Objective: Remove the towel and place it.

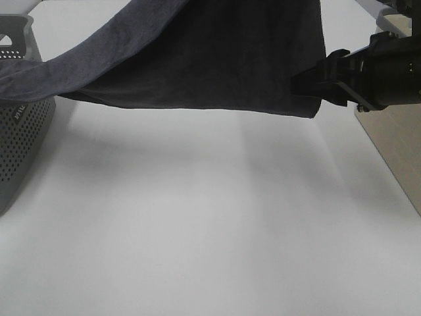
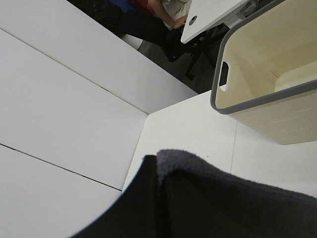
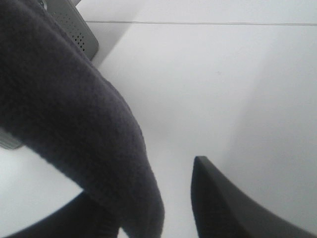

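Above the white worktop (image 1: 197, 230) the towel (image 1: 217, 59) hangs in the air, one end reaching over the grey perforated basket (image 1: 20, 138); a cream basket (image 2: 267, 79), its visible inside bare, stands on the worktop. The right end effector (image 1: 306, 85) meets the towel's edge and the left end effector (image 2: 148, 198) is half hidden by cloth; the left is clenched, the right partly open, and whether it is closing I cannot tell.

The towel (image 1: 217, 59) is dark charcoal-grey terry cloth. It hangs clear of the white table (image 1: 210, 230) as a broad sheet, its lower edge almost level. Its left part narrows into a band sloping down toward the grey perforated basket (image 1: 20, 138), and its lower right corner meets the right gripper (image 1: 304, 87).
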